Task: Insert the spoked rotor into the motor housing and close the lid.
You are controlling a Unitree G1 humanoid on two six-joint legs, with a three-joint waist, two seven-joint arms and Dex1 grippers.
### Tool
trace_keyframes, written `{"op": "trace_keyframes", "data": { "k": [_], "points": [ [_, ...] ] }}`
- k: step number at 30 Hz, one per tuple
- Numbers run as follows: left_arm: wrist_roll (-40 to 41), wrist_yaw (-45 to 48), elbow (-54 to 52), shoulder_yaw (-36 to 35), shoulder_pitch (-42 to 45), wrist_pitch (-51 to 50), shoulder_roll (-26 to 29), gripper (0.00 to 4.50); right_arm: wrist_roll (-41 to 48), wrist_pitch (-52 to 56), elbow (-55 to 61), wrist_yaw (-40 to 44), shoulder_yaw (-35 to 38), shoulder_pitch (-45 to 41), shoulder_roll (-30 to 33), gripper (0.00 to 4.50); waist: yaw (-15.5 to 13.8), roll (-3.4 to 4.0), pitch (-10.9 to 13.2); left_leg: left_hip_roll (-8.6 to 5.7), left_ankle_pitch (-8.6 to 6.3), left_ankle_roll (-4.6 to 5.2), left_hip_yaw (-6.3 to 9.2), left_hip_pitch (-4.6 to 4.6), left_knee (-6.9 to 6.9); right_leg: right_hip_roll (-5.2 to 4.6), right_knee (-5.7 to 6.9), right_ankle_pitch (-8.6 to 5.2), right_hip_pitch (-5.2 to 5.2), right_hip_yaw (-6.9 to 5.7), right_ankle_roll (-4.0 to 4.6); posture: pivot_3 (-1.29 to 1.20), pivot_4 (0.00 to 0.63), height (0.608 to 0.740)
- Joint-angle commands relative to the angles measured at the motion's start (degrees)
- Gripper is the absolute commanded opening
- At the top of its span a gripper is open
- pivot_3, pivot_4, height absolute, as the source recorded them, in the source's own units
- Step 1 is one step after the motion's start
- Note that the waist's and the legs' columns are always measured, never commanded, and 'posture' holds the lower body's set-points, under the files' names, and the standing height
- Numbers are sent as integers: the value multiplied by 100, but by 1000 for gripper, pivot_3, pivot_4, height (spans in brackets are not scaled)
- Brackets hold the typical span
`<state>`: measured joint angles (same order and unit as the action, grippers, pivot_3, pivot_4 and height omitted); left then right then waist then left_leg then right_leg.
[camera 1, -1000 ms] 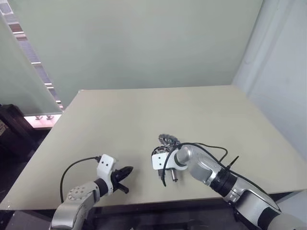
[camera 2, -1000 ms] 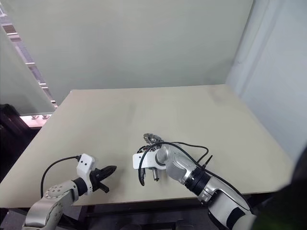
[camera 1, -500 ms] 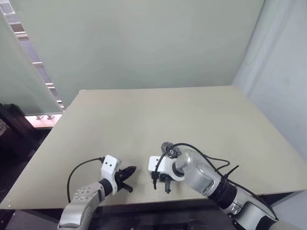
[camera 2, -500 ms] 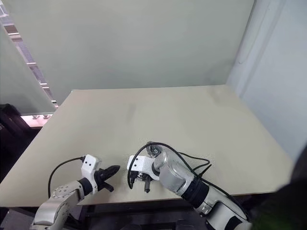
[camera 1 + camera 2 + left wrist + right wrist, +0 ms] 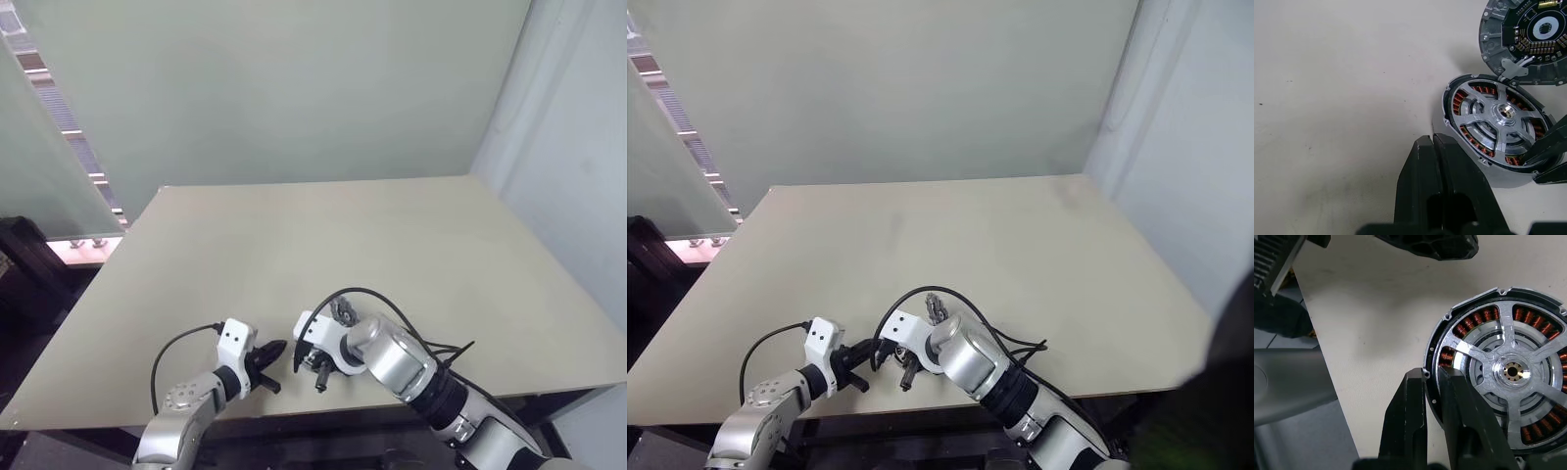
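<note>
The motor housing [image 5: 1450,317] lies on the table with the spoked rotor [image 5: 1508,335] seated inside it, copper windings showing between the spokes. My right gripper [image 5: 1434,373] is shut on the housing's rim, one finger inside and one outside. The lid [image 5: 1533,41], a round disc with a grey rim and a dark centre, stands tilted just beyond the housing [image 5: 1501,177]. My left gripper [image 5: 1432,139] is shut and empty, its tips a short way from the housing's side. In the head view the left gripper [image 5: 275,350] and the right gripper [image 5: 318,370] sit close together near the front edge.
The beige table [image 5: 323,235] stretches wide behind the parts. Its front edge [image 5: 294,411] runs just under both hands. A black cable [image 5: 367,294] loops over my right wrist. A pale wall stands on the right and a glass partition on the left.
My right hand has drawn back toward the front edge and to the left with the housing, rolling its wrist. The left gripper has barely shifted and stays shut.
</note>
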<state>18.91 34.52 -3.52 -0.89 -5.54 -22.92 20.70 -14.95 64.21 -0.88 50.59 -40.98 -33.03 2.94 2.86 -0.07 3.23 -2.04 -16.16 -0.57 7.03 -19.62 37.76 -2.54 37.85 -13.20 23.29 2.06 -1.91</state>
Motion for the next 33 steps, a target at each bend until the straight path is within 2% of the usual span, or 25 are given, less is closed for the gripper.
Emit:
{"op": "trace_keyframes", "data": {
  "k": [1,3,5,7,10,16,24,28,33],
  "points": [
    [-12,-1,-122,-77,29,120,39,0,253,-222,87,-118,25,-102,16,99,0,0,0,0,0,0,0,0,0,0,0,0,0,0,0,0,0,740],
    [-12,-6,-130,-92,17,116,47,0,330,-311,103,-157,-26,-131,67,99,0,0,0,1,0,0,0,0,-1,0,0,0,0,1,0,0,0,740],
    [-6,-19,-140,-127,0,109,60,0,377,-427,151,-206,-60,-149,104,848,0,0,0,1,0,0,0,0,-2,0,0,1,1,1,1,0,0,740],
    [3,-26,-143,-162,-10,107,75,0,442,-466,189,-217,-104,-182,142,1356,-2,0,0,1,0,0,0,-1,-3,0,0,1,2,1,1,0,0,740],
    [46,-76,-122,-321,-27,95,120,0,569,-398,424,-236,-53,-228,176,2382,-4,0,0,0,-1,0,1,-4,-4,-1,-2,1,3,0,0,0,0,740],
    [146,-99,-144,-615,-126,11,188,0,851,-7,1302,-344,251,-436,319,4448,-4,1,1,-4,-1,0,3,-9,-6,-6,-5,0,8,0,0,0,0,740],
    [253,-59,-315,-702,-280,-70,245,0,935,-112,2144,-852,1181,-927,893,4448,-8,1,2,-8,-1,0,6,-12,-6,-14,-8,0,8,-7,0,0,0,740],
    [291,-43,-452,-647,-327,-127,271,0,816,-646,1949,-1049,1578,-1035,1623,4448,-7,0,2,-12,-1,1,4,-13,-8,-18,-12,0,7,-10,0,0,0,740],
    [326,-30,-608,-575,-321,-208,270,0,441,-1423,1222,-954,1234,-932,2721,4448,-7,-1,1,-14,0,2,-6,-29,-14,-21,-18,0,10,-11,0,0,0,740]
  ]
}}
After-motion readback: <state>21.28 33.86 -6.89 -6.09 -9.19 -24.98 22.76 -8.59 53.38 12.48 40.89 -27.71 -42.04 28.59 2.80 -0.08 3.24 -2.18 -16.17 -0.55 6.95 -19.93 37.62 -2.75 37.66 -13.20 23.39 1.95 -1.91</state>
